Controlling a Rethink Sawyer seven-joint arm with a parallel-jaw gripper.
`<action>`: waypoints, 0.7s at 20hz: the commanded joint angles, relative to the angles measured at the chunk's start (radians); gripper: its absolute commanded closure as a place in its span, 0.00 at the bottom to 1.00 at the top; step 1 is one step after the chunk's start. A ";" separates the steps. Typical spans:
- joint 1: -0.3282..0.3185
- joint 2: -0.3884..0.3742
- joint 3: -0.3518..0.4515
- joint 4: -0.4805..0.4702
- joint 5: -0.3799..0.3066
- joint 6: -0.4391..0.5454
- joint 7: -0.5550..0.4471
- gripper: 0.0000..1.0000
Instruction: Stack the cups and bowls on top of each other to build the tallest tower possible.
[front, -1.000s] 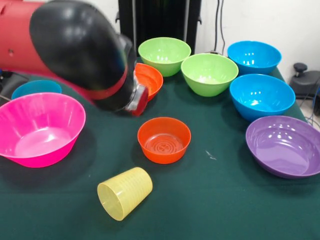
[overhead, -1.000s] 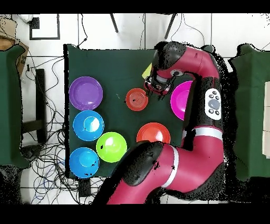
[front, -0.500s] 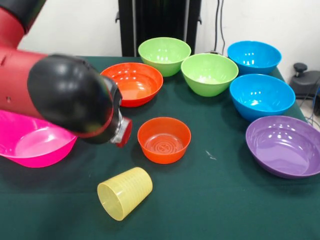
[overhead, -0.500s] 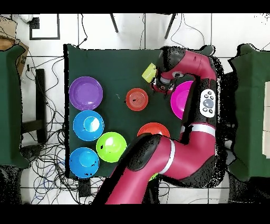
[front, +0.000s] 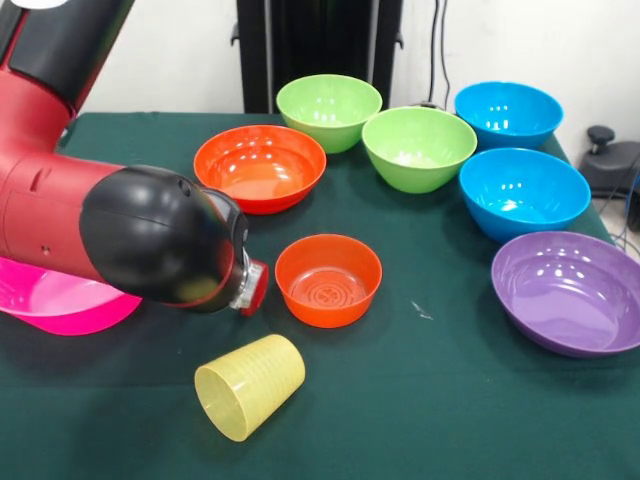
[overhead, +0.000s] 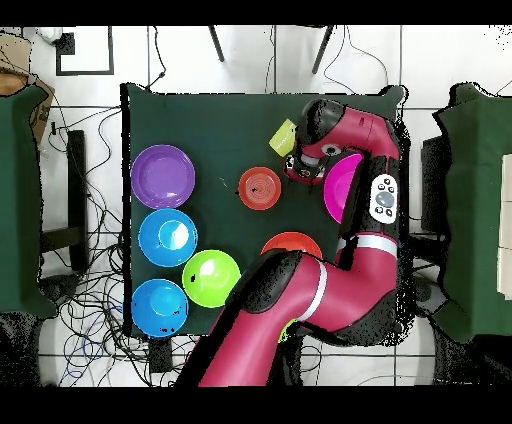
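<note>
Front view first: your gripper (front: 250, 287) is mostly buried behind the arm's big black wrist housing, so all you get is a red-and-silver nub poking out just left of the small orange bowl (front: 328, 279). Honestly can't tell if it's released or clenched, and nothing seems to be in it. The yellow cup (front: 249, 386) is on its side on the green counter (front: 450, 410), below the gripper in this picture and toward the camera. Its open mouth faces the lower left, its base points up and right toward that orange bowl. So the long axis runs on a diagonal, not upright, which I'd say is what your next move turns on. The pink bowl (front: 55, 305) sits half hidden behind the arm on the left.

Overhead view: the cup (overhead: 282, 137) shows as a yellow sliver near the counter's top edge, right beside the wrist. The gripper (overhead: 298, 168) hangs between it and the small orange bowl (overhead: 260, 187), with the pink bowl (overhead: 340, 188) on its other side. The cup looks like the nearest thing to grab, but lying tilted like that it could roll. No tower started yet as far as I can see.
</note>
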 joint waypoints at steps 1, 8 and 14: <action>0.011 -0.020 0.083 -0.037 -0.021 0.013 -0.242 0.00; 0.017 -0.032 0.094 -0.057 -0.017 -0.003 -0.232 0.00; 0.035 -0.065 0.086 -0.103 -0.023 0.117 -0.208 0.00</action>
